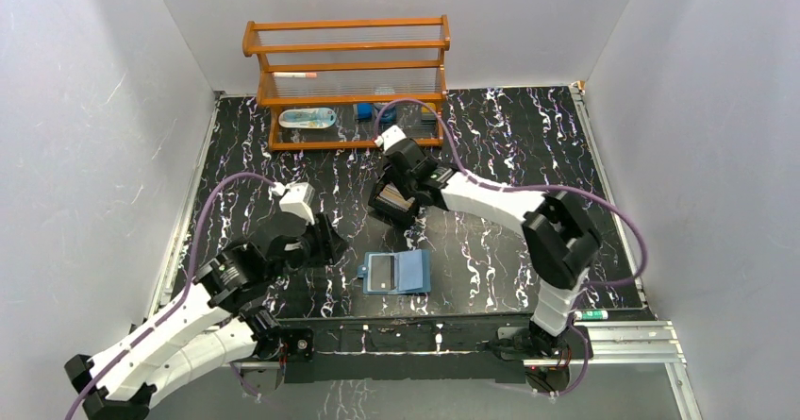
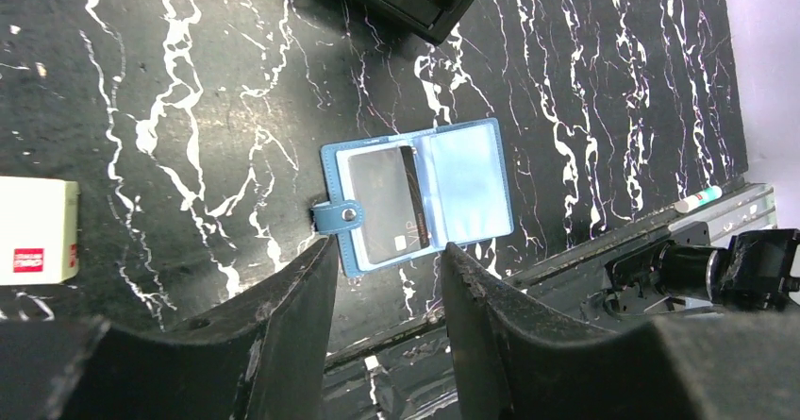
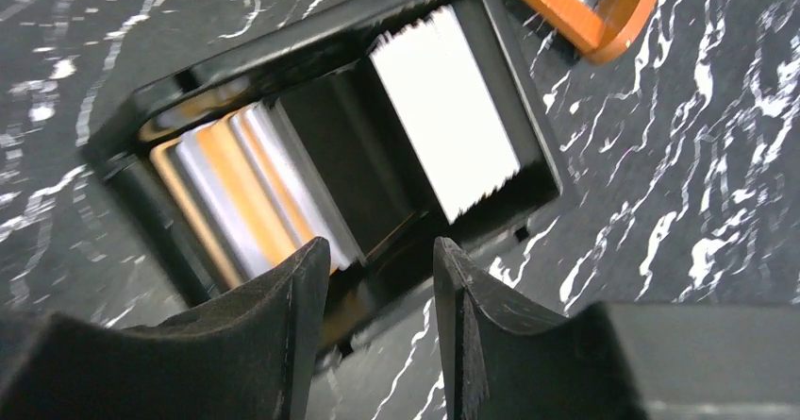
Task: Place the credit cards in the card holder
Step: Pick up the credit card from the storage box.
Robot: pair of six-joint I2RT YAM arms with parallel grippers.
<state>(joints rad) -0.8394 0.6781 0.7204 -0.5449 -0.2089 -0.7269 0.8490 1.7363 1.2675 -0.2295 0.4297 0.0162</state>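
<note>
The left gripper (image 2: 382,283) hangs above the black marbled table (image 2: 141,61) with its two fingers (image 2: 292,307) parted to a middling gap and nothing between them. Just ahead of its fingertips lies the card holder (image 2: 467,179), opened flat like a book, its blue covers down and its clear sleeves facing up. A dark card (image 2: 382,203) sits in the leaf nearer the snap tab (image 2: 338,216), and the tab points out to the left of the gripper's line. Far off to the gripper's left a cream packet (image 2: 33,231) with a red mark rests on the table, well apart from the holder. The right gripper (image 3: 377,269) hovers close over a black box (image 3: 274,42) with two compartments, its jaws spread fairly wide and empty. The remaining credit cards (image 3: 443,109) stand on edge inside the box: a white stack in the compartment ahead and to the right of the fingertips, and tan and pale ones leaning in the compartment to the left, almost under the left finger (image 3: 283,326). Beyond the box, up and to the right of this gripper, a corner of the orange wooden rack (image 3: 594,14) shows. From above, the card holder lies between the two arms, nearer the bases than the right gripper and to the right of the left one.
</note>
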